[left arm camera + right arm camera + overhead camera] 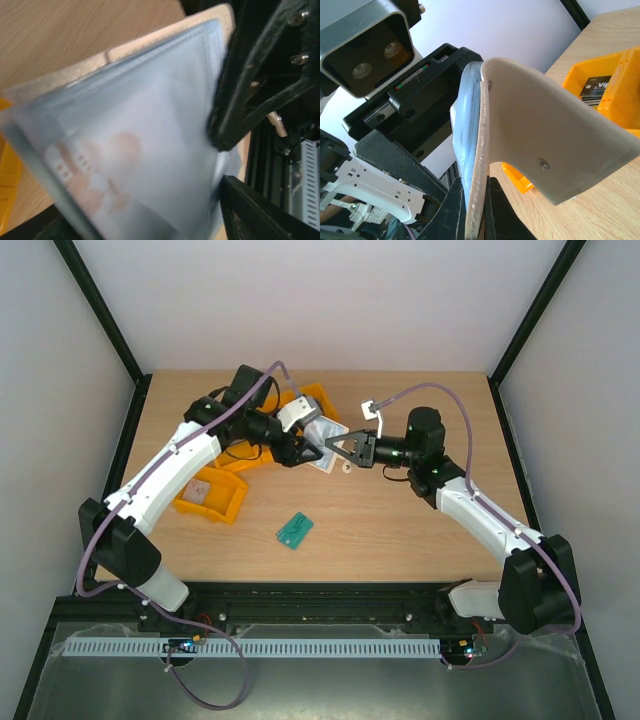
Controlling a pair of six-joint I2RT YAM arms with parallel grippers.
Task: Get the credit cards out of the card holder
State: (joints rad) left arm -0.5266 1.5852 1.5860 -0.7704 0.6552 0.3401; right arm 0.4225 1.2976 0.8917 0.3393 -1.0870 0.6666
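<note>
The card holder [326, 431] hangs above the table's middle, with my right gripper [330, 447] shut on its lower edge. In the right wrist view its beige outer face [545, 130] with snap studs rises from between my right gripper [476, 187] jaws. In the left wrist view the pale blue-grey inner face [165, 115] fills the frame. A whitish-pink credit card [95, 175] shows blurred through a clear pocket. My left gripper [145, 212] stands open astride that pocket, one finger [260, 210] at lower right. The right gripper's black fingers [250, 95] pinch the holder's far edge.
A yellow bin [312, 398] behind the holder contains a dark card [594, 86]. A second yellow bin [230, 502] at front left holds a pale pinkish card [197, 490]. A green card [294, 530] lies on the wood in front.
</note>
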